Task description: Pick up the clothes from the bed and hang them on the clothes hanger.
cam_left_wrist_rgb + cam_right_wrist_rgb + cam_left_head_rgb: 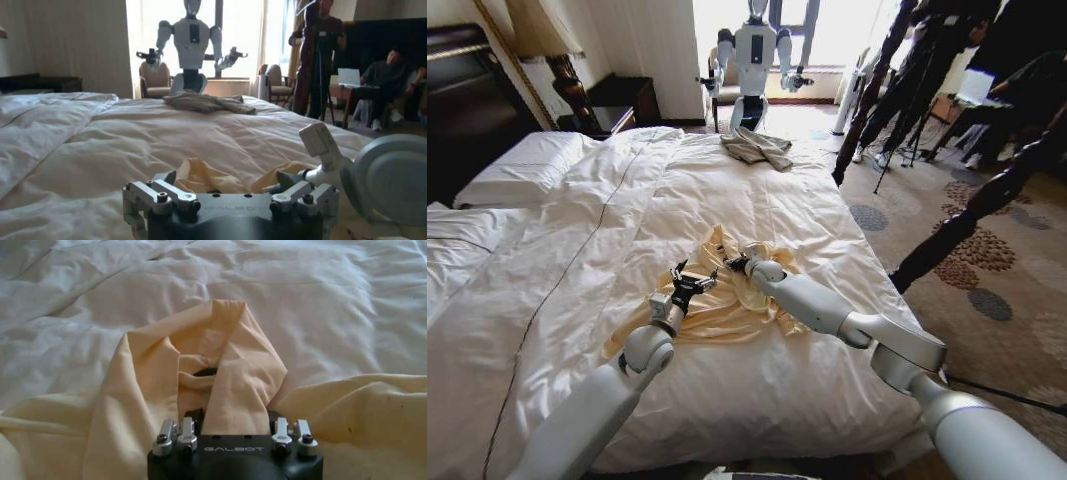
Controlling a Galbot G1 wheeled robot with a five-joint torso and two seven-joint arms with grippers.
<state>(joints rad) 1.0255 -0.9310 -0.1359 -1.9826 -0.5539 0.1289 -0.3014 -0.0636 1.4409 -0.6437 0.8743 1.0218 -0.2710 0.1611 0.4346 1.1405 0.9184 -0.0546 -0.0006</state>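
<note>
The right gripper (pixel 735 263) is open around a fold of the clothes (pixel 717 305) on the bed (pixel 827 220) — lifting slowly seems wisest — while the left gripper (pixel 689 281) is hovering beside, fingers apart.

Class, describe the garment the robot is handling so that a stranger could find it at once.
On the large bed with the rumpled white duvet, look at the near half, where both grippers meet. The pale cream-yellow top of soft thin fabric lies crumpled there. The grey-beige garment lies apart, near the far edge.
</note>
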